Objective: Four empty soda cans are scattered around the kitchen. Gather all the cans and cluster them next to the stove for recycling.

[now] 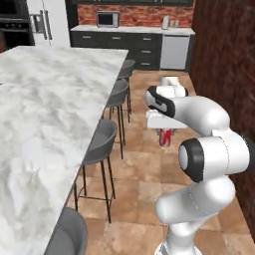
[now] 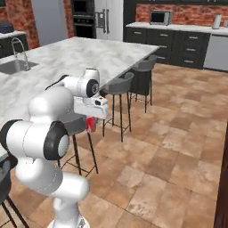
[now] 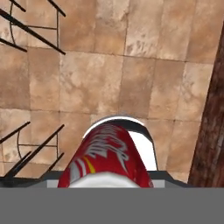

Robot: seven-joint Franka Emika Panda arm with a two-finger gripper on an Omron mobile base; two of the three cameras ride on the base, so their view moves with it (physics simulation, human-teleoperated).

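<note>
My gripper (image 1: 166, 132) is shut on a red soda can (image 1: 166, 138) with pale markings and points down over the tiled floor. From the right base view the soda can (image 2: 91, 124) hangs under the white hand (image 2: 91, 108), beside the island's stools. In the hand view the soda can (image 3: 107, 151) runs away from the camera, its silver rim toward the camera; the fingertips show on both sides of it. The stove is out of view.
A long marble island (image 1: 50, 104) lies to the left, with grey bar stools (image 1: 102, 142) along its edge and a sink (image 2: 13, 67) set in it. A dark brick wall (image 1: 224, 55) runs close on the right. The far counter (image 2: 178, 27) carries a microwave (image 2: 160, 17).
</note>
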